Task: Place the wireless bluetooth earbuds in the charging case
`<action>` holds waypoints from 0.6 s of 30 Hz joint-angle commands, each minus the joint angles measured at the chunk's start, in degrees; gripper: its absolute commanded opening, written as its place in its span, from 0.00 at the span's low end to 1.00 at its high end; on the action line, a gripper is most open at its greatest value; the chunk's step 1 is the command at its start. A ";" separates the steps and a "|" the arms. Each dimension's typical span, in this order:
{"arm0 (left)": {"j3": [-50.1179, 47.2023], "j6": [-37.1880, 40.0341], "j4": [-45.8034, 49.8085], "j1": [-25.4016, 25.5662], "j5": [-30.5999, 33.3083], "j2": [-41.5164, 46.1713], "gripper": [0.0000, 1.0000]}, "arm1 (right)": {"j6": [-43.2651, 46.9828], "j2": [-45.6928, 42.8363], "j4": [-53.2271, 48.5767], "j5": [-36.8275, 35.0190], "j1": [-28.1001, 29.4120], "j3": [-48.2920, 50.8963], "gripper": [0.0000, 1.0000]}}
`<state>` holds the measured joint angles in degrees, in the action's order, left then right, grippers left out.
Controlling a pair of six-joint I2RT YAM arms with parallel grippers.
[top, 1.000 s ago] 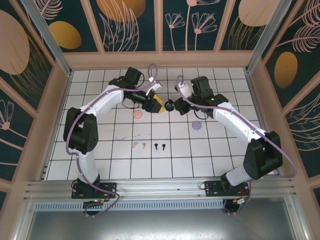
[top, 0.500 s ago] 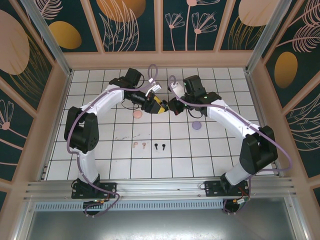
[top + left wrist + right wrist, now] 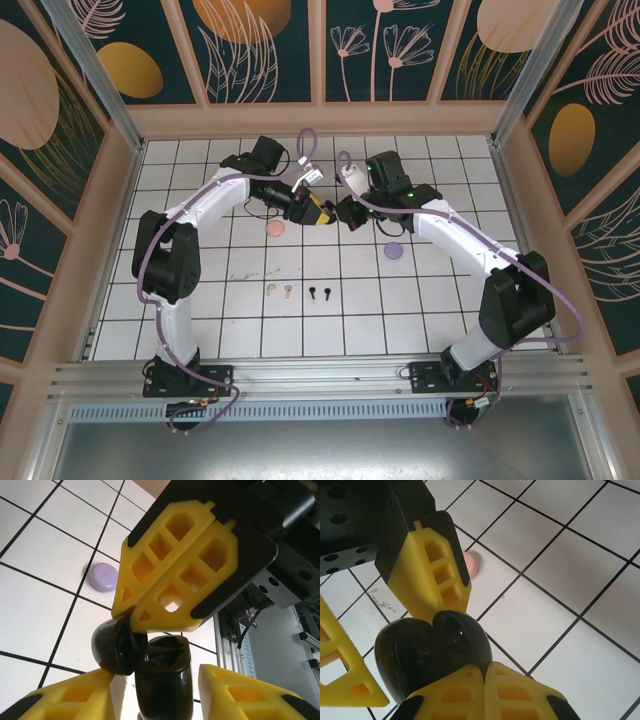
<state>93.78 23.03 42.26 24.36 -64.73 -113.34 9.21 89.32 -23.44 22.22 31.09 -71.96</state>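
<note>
My right end effector (image 3: 484, 669) has its yellow fingers pressed together on the edge of a glossy black case (image 3: 435, 650). The left end effector (image 3: 405, 645) straddles that case, one finger above and one at left; I can't judge contact. A pink case (image 3: 472, 562) lies on the tiled table (image 3: 560, 605) behind.

Legible text, labels, brands, numbers, signs: none. White tiled table (image 3: 250, 330) and floral wall panels (image 3: 400, 50) unlettered.
</note>
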 commanded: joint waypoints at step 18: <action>1.59 2.70 0.07 0.86 -6.75 -0.93 0.06 | 0.37 1.46 0.64 -0.93 1.49 -3.48 0.00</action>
<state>94.00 23.62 43.07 24.05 -67.05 -114.08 10.00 89.86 -24.03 21.15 31.40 -72.84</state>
